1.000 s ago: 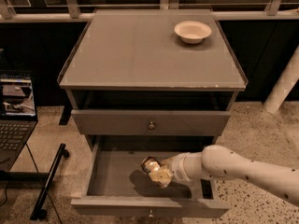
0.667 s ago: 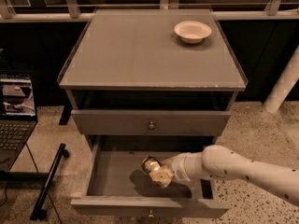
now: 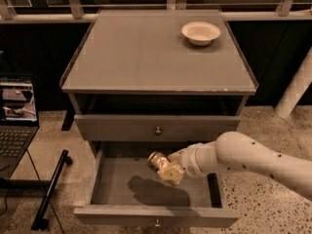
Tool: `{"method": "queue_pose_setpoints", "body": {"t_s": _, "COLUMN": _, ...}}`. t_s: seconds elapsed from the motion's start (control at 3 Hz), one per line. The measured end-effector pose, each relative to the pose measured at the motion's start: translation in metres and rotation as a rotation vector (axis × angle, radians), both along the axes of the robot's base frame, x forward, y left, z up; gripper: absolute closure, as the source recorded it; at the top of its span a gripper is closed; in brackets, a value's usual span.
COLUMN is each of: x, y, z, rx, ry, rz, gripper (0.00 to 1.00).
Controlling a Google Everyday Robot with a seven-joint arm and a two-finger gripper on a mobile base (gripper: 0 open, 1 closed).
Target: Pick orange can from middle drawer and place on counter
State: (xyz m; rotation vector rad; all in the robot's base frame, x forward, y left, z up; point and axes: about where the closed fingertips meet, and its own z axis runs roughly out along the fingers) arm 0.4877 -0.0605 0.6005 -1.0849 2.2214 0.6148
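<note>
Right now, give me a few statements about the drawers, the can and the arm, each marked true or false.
1. The white bowl sits on the counter. True.
2. The middle drawer is shut. False: it is pulled open; only the upper drawer is shut.
3. The gripper is over the open drawer, shut on the orange can. True.
4. The orange can stands beside the bowl. False: it is down at the drawer, in the gripper.
5. An open laptop is at the picture's left edge. True.

White bowl (image 3: 201,32) upright, upper right; open laptop (image 3: 17,116) at left edge; upper drawer (image 3: 157,127) closed; speckled floor (image 3: 273,130)
</note>
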Motion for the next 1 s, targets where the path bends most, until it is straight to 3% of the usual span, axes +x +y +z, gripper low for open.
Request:
{"method": "queue_pose_setpoints", "body": {"t_s": 0.67, "x": 0.008, "y": -0.014, "z": 0.133, "rx": -0.126, "ry": -0.217, "rz": 0.013, "gripper": 1.0}}
{"method": "queue_pose_setpoints", "body": {"t_s": 1.0, "x": 0.008, "y": -0.014, "z": 0.133, "rx": -0.126, "ry": -0.217, "rz": 0.013, "gripper": 1.0}}
